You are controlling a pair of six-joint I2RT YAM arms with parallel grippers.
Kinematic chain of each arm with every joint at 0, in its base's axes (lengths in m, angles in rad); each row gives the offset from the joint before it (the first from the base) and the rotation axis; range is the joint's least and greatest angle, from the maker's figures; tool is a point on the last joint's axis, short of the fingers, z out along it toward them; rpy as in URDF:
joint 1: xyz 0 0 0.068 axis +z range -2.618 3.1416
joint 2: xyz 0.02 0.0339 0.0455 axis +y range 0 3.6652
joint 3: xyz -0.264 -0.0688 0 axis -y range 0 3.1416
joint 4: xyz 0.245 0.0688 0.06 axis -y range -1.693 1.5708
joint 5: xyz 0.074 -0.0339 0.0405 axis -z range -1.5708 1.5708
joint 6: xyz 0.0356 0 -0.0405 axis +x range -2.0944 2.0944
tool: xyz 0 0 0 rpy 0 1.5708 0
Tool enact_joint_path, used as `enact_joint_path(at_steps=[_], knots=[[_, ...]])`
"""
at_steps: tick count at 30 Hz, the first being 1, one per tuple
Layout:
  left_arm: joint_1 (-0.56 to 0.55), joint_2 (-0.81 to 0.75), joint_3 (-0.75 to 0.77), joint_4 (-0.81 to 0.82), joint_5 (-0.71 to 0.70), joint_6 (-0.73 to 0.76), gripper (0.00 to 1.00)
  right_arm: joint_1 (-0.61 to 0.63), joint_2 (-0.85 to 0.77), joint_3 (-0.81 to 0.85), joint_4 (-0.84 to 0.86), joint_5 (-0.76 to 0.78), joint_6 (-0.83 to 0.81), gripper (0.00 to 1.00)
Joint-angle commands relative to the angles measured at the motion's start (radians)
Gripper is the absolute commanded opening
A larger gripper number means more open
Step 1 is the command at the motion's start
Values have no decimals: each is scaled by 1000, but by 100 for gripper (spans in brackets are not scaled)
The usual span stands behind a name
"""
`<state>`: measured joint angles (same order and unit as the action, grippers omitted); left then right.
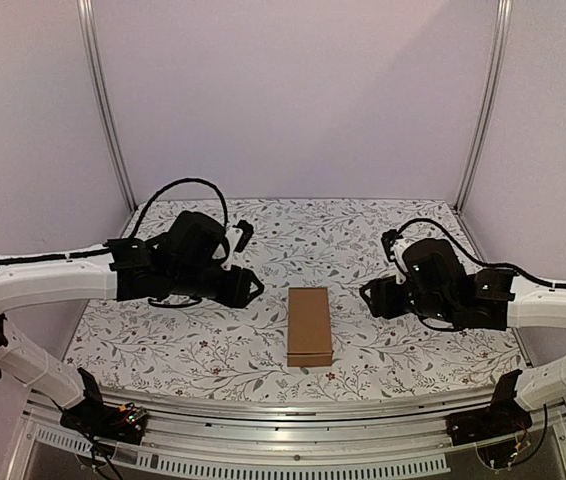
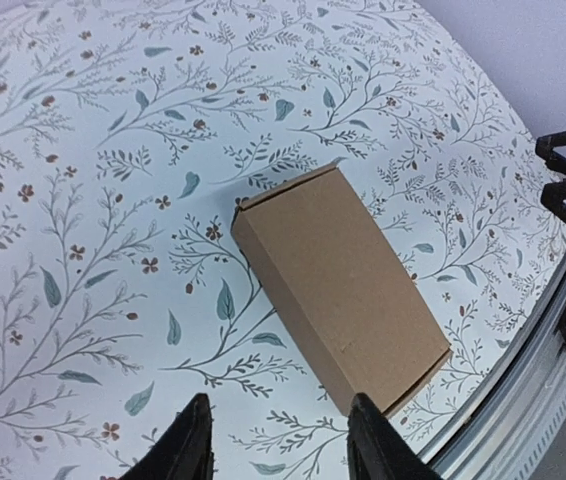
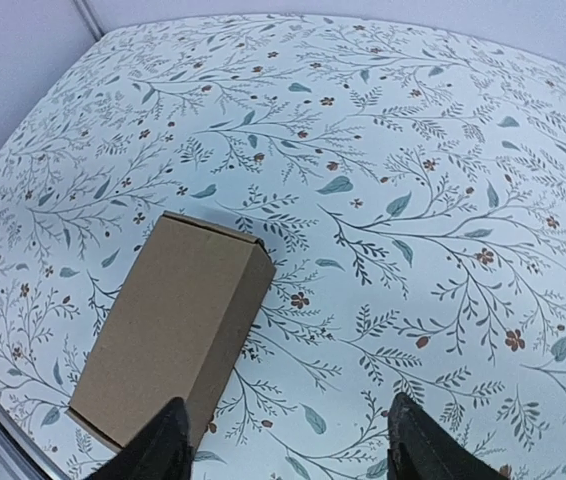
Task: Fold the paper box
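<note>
Now, place of the paper box [image 1: 309, 327]: lies flat on the floral-patterned table [image 1: 213, 350], near the front edge, between the two arms, long axis pointing away from the bases.
Form: seemingly closed already into a narrow carton, with no loose flap visible from above.
Ends: apparently tucked shut at the far end; seemingly closed at the near one too.
Left gripper [image 2: 281, 445]: fingers spread apart, nothing between them; hovers to the left of the box, apart from it.
Right gripper [image 3: 291, 445]: fingers spread likewise, empty; hovers to the right of the box, apart from it.
Likely handling: light, hollow, thin-walled; probably slides readily on the table and dents under a hard squeeze.
Where to take hold: gently across the two long side walls near mid-length; or pin the top with one gripper and press an end flap with the other.
Risk: likely to skid away rather than fold if pushed from one side only.
</note>
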<state>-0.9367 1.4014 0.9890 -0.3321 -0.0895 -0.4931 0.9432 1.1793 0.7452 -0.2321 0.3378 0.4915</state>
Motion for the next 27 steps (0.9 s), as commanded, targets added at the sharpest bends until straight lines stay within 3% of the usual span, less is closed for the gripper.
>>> enact_joint_path(at_steps=[1,2,4,5,13,17,22,27], knots=[[7,-113,43,-120,-97,47,57,-3,-62,56,-129,79,-29,91],[7,-136,50,-142,-114,54,66,-4,-72,67,-150,91,-42,98],[7,-181,66,-188,-170,71,91,-3,-110,87,-192,120,-58,99],[7,-202,73,-211,-191,79,98,-3,-123,100,-220,136,-74,99],[20,-317,168,-392,-283,166,100,-3,-194,242,-364,209,-174,99],[101,-339,240,-457,-248,210,100,-31,-184,325,-463,278,-194,99],[285,-372,247,-449,-109,254,100,-307,-194,380,-511,30,-169,99],[496,-407,148,-394,59,232,100,-539,-189,379,-535,-193,-158,99]])
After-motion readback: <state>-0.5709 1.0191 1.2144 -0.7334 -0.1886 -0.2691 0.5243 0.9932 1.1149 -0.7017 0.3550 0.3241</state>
